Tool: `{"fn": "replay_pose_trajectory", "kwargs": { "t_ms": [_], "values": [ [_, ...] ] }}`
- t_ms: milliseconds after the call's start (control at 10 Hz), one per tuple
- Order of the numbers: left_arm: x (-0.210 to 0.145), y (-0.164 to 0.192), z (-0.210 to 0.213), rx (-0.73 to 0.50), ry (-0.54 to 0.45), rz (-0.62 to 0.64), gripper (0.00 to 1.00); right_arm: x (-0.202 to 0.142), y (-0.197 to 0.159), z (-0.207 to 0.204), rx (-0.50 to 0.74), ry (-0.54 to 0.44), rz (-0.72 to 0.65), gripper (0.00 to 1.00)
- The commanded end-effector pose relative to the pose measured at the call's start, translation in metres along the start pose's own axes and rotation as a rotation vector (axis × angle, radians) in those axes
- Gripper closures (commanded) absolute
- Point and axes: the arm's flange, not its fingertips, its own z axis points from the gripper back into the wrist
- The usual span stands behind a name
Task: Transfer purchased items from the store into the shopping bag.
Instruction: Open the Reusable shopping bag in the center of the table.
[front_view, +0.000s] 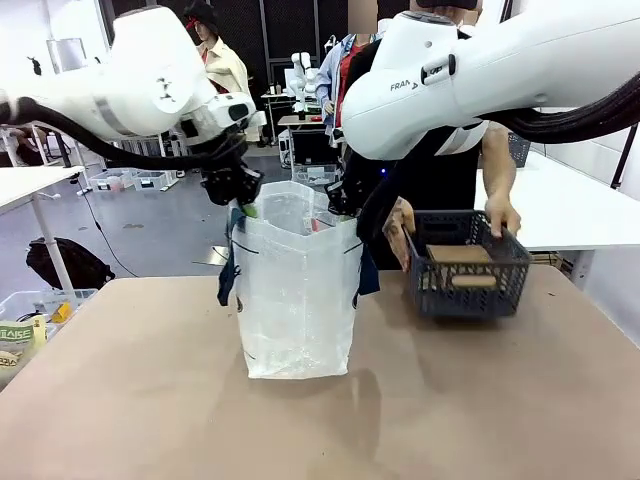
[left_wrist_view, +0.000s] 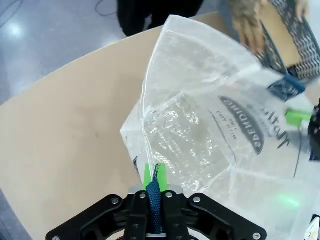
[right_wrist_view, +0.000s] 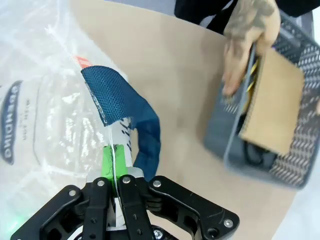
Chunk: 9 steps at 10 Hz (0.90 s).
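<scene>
The translucent white shopping bag (front_view: 296, 290) is stood upright and open on the table (front_view: 150, 400). The dark grey slotted basket (front_view: 470, 292) is set near its right, with tan packaged items (front_view: 462, 256) laid inside.

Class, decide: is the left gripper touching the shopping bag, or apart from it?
Touching. The left wrist view shows the left gripper shut on the rim of the shopping bag and its navy strap.

Counted are one bag (front_view: 297, 290), one basket (front_view: 470, 298), two robot hands (left hand (front_view: 238, 195), right hand (front_view: 338, 200)) and a person's two hands (front_view: 503, 215).
</scene>
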Motion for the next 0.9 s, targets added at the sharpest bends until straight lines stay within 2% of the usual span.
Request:
{"fn": "replay_pose_trajectory", "kwargs": {
  "t_ms": [0, 100, 300, 600, 700, 800],
  "values": [
    [-0.042, 0.023, 0.007, 0.040, -0.004, -0.035, 1.00, 0.000, -0.004, -0.006, -0.027, -0.018, -0.052, 1.00],
    [-0.053, 0.039, 0.007, 0.034, 0.007, -0.040, 1.00, 0.002, -0.008, -0.009, -0.033, -0.024, -0.075, 1.00],
    [-0.064, 0.047, 0.006, 0.021, -0.017, -0.055, 1.00, 0.007, -0.009, -0.014, -0.020, -0.019, -0.085, 1.00],
    [-0.055, 0.040, -0.007, 0.043, -0.001, -0.118, 1.00, 0.015, -0.003, -0.023, -0.062, -0.009, -0.074, 1.00],
    [-0.051, 0.039, -0.013, 0.047, -0.003, -0.156, 1.00, 0.017, -0.002, -0.026, -0.078, 0.022, -0.050, 1.00],
    [-0.058, 0.041, -0.001, 0.042, 0.013, -0.075, 1.00, 0.004, -0.010, -0.017, -0.029, 0.003, -0.060, 1.00]
  ]
}}
